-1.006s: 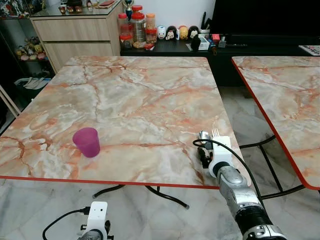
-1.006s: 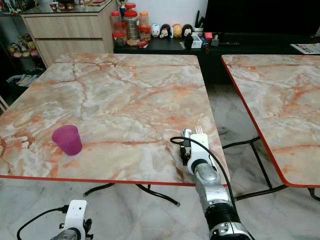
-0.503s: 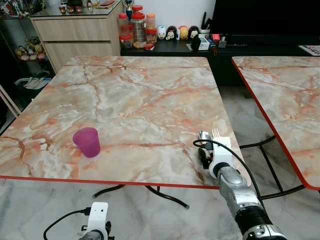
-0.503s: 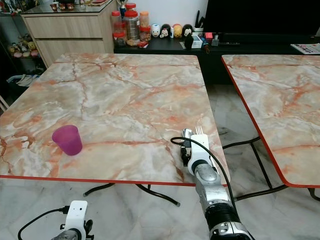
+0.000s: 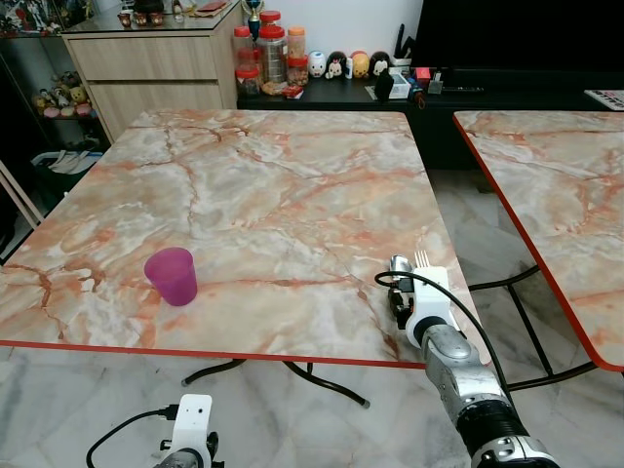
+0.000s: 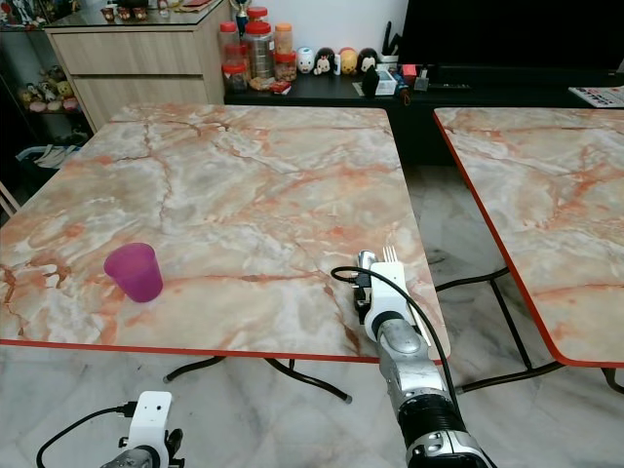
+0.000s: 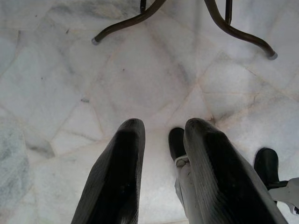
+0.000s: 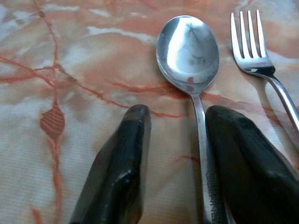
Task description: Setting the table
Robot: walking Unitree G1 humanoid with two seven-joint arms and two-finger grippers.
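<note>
marble-patterned table (image 5: 273, 195) with a red edge, orange and cream veins all over. purple cup (image 5: 172, 276) upright near the front left edge, well apart from the cutlery. near the front right corner, steel spoon (image 8: 189, 51) lying flat, bowl up, pointing away from the front edge; steel fork (image 8: 252, 46) just beside it on the side toward the table's right edge, tines pointing the same way. right gripper (image 8: 175, 140) low over the table at that corner, fingers (image 8: 119, 168) parted narrowly, spoon handle running between them close along the inner face of one; whether either finger touches the handle, cannot tell. left gripper (image 7: 163, 154) hanging idle below the table edge, fingers slightly apart with nothing between them, over pale marble floor tiles (image 7: 60, 84) and dark curved table legs (image 7: 233, 28). second marbled table (image 5: 556, 185) off to the right. wooden drawer cabinet (image 5: 146, 63) and jars (image 5: 268, 49) on a dark low unit behind.
</note>
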